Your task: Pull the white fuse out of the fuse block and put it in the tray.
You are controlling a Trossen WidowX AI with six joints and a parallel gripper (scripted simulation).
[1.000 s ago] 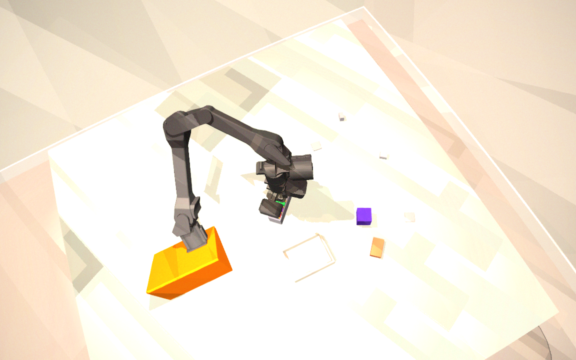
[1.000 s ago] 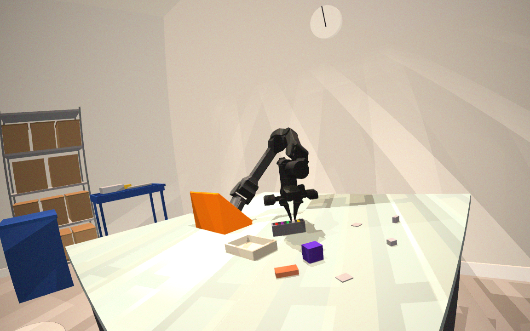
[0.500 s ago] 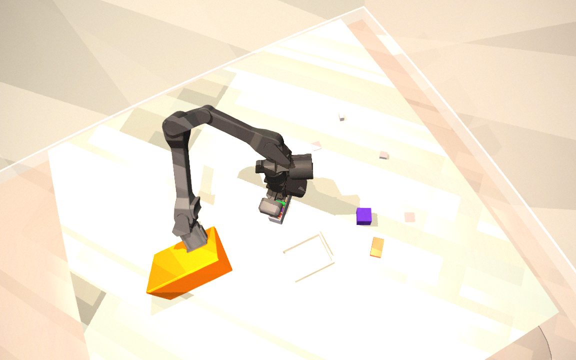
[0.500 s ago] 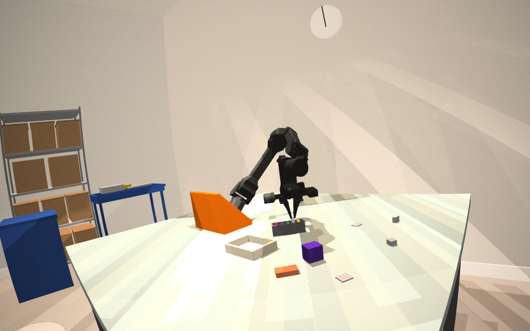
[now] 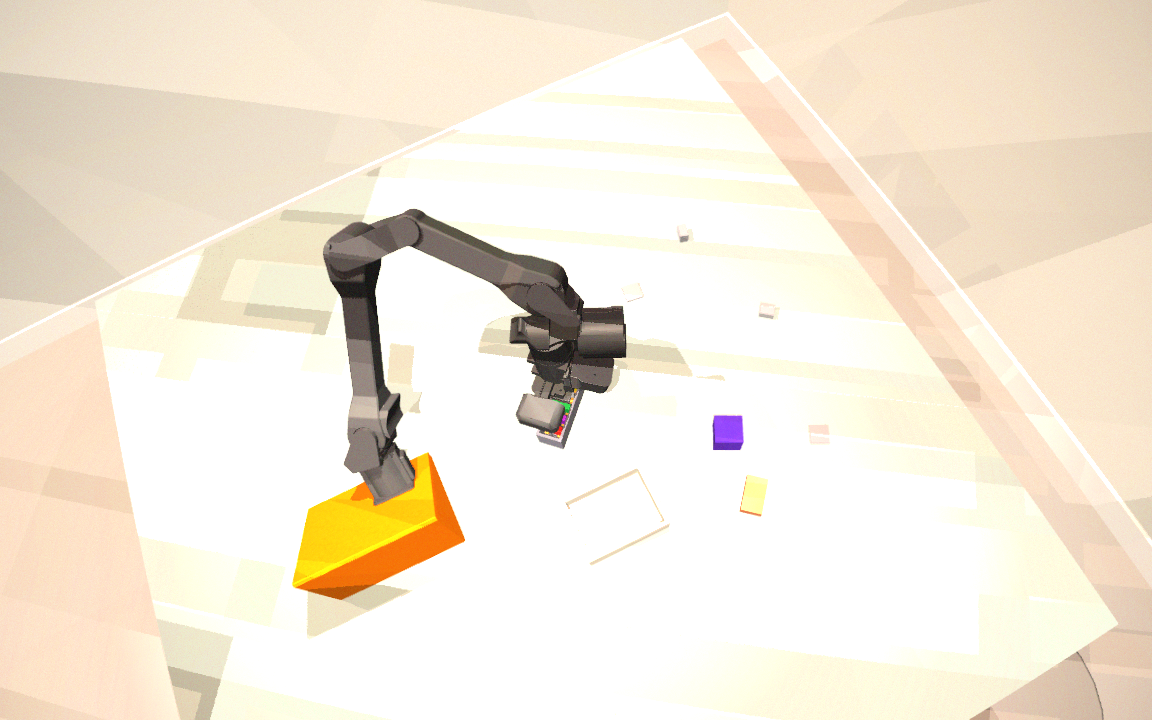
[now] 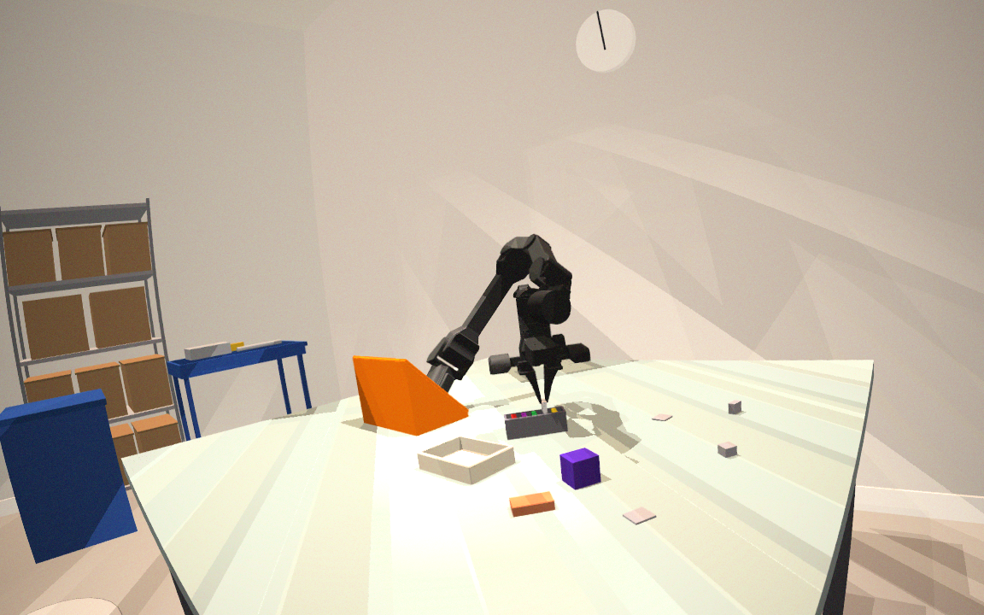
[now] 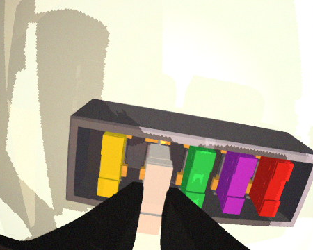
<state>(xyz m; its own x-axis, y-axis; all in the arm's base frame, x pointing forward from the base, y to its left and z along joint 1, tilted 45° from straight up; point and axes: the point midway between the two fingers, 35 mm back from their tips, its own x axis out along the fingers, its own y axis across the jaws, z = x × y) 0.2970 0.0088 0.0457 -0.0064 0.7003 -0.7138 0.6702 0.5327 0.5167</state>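
Observation:
The white fuse (image 6: 543, 407) (image 7: 158, 187) stands upright between my gripper's fingertips. My gripper (image 6: 542, 402) (image 7: 153, 196) is shut on it. The fuse is raised above its neighbours, over its place in the dark fuse block (image 5: 555, 440) (image 6: 534, 430) (image 7: 198, 121). I cannot tell whether its lower end is clear of the block. The yellow fuse (image 7: 113, 153) is on one side, the green fuse (image 7: 202, 163) on the other, then the purple fuse (image 7: 241, 173) and red fuse (image 7: 282, 173). The beige tray (image 5: 629, 544) (image 6: 443, 467) is empty, near the block.
A large orange wedge (image 5: 401, 559) (image 6: 396, 397) stands beside the arm's base. A purple cube (image 5: 728, 432) (image 6: 579, 468) and an orange brick (image 5: 754, 495) (image 6: 531, 505) lie beyond the tray. Several small pale pieces are scattered farther off, including a grey block (image 5: 768, 310) (image 6: 726, 449).

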